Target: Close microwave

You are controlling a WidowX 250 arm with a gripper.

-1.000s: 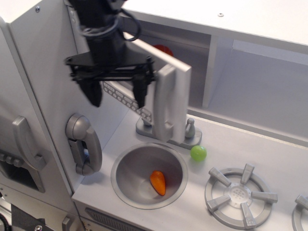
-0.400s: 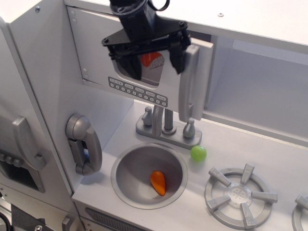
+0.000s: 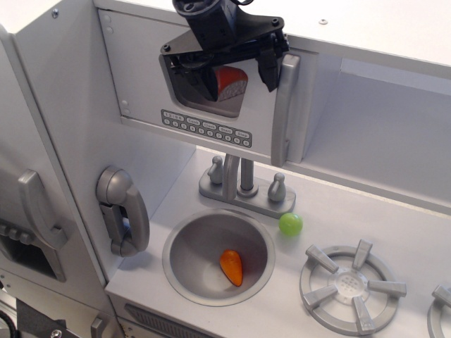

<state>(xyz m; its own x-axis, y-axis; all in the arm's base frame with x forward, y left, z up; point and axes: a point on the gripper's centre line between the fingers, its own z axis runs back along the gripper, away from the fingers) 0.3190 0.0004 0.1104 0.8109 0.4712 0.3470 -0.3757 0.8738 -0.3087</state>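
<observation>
Microwave [image 3: 211, 120] door flat, facing out — handle [image 3: 283, 109] vertical.

a toy play kitchen: white cabinetry with a sink [image 3: 190, 264], faucet [image 3: 243, 182], stove burner [image 3: 352, 285] and microwave [image 3: 211, 123].

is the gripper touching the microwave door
Cannot tell. In the only view the gripper overlaps the microwave door front, fingers spread, but no contact or gap shows plainly.

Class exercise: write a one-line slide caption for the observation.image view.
Open gripper presses against the nearly shut microwave door above the sink.
</observation>
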